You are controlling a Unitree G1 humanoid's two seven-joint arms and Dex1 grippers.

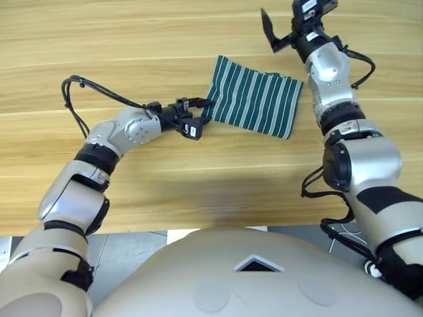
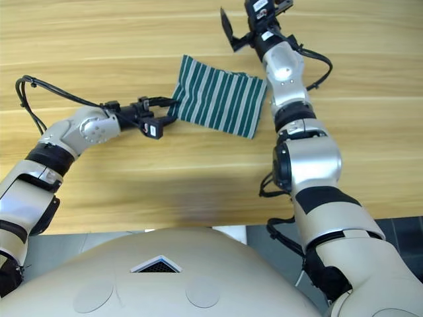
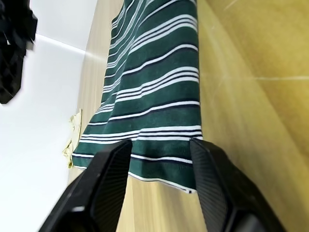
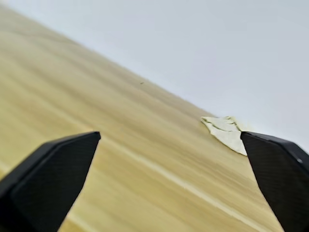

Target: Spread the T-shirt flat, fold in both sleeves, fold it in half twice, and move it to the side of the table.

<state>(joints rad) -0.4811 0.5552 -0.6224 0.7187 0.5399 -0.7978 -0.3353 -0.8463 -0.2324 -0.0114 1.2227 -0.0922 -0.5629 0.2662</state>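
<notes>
the green-and-white striped t-shirt (image 1: 254, 102) is lying folded into a compact rectangle on the light wooden worktop (image 1: 99, 39), well back from the near edge, one corner skewed toward the far side. the folds are looking done, so what's probably remaining is sliding it to the side edge.

the left gripper (image 3: 160, 145) is sitting low on the worktop at the t-shirt's left edge, its black fingers (image 3: 108, 179) spread apart and not clamping anything; the striped hem is lying right at the tips, between them. likely it's lining up there to pinch that edge and drag the bundle sideways, or it has just let go; can't tell which.

the right gripper (image 4: 171, 137) is hanging raised beyond the t-shirt's far right corner, fingers splayed wide, carrying nothing and apart from the cloth. it's probably parked up there to be keeping out of the left arm's path.

a small crumpled yellowish scrap (image 4: 224, 130) is resting by the worktop's far edge, well apart from the t-shirt.

risk: pinching only the top layer and undoing the fold.
</notes>
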